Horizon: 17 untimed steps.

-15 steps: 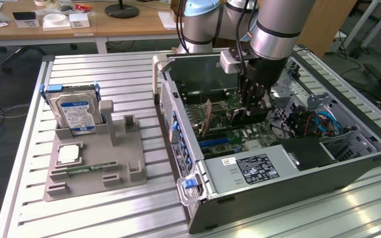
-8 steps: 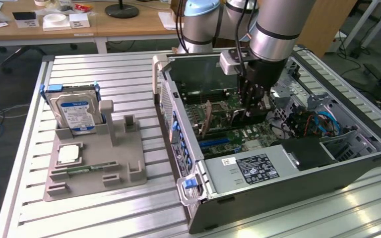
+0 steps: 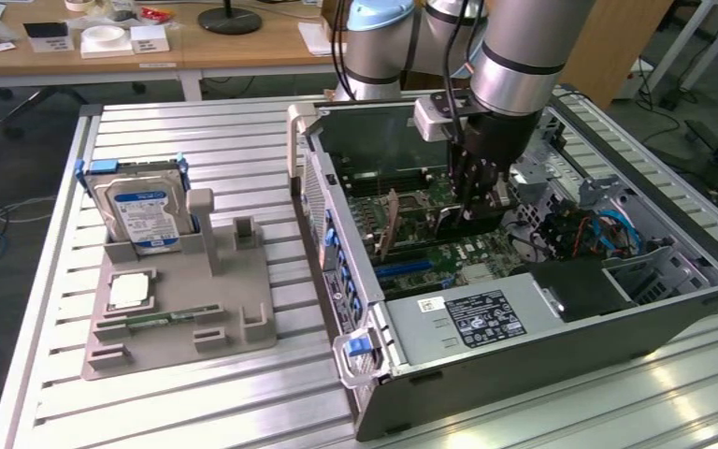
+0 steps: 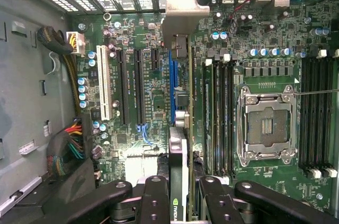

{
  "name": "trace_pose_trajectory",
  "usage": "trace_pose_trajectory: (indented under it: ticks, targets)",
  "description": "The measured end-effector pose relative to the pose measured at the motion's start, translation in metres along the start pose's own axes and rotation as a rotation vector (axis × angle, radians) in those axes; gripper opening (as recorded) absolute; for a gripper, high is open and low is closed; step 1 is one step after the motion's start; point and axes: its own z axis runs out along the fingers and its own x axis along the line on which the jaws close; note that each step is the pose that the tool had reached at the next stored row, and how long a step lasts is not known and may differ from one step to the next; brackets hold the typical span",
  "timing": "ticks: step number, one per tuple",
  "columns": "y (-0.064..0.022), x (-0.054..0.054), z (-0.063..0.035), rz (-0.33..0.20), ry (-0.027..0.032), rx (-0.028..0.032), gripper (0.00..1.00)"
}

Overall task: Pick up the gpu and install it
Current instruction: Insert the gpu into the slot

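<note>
The gpu [image 4: 179,176] is a green card seen edge-on in the wrist view, with a logo on its black cooler and its silver end bracket [image 4: 180,9] against the case's rear slots. My gripper [image 4: 183,195] is shut on it, one black finger [image 4: 155,200] on each side. The card runs along the blue expansion slot [image 4: 172,83] on the motherboard; whether it is seated I cannot tell. In the exterior view my gripper [image 3: 474,215] reaches down inside the open computer case [image 3: 522,318], and the gpu [image 3: 388,224] stands upright on the board in its grip.
The empty CPU socket [image 4: 265,128] and memory slots [image 4: 315,118] lie beside the card. Cable bundles [image 4: 66,147] sit at the case's side. Outside the case, a grey holder [image 3: 184,323] carries a hard drive [image 3: 145,213], a thin memory stick [image 3: 165,318] and a chip [image 3: 131,290].
</note>
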Motion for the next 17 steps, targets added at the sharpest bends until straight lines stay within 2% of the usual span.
trace_pose_trajectory:
  ticks: [6, 13, 17]
  targets:
    - [0.0002, 0.0, 0.0, 0.0, 0.0, 0.0, 0.27]
    - [0.0041, 0.0003, 0.0036, 0.0, 0.0, 0.0, 0.27]
    - [0.0091, 0.0007, 0.0061, 0.0, 0.0001, 0.0, 0.27]
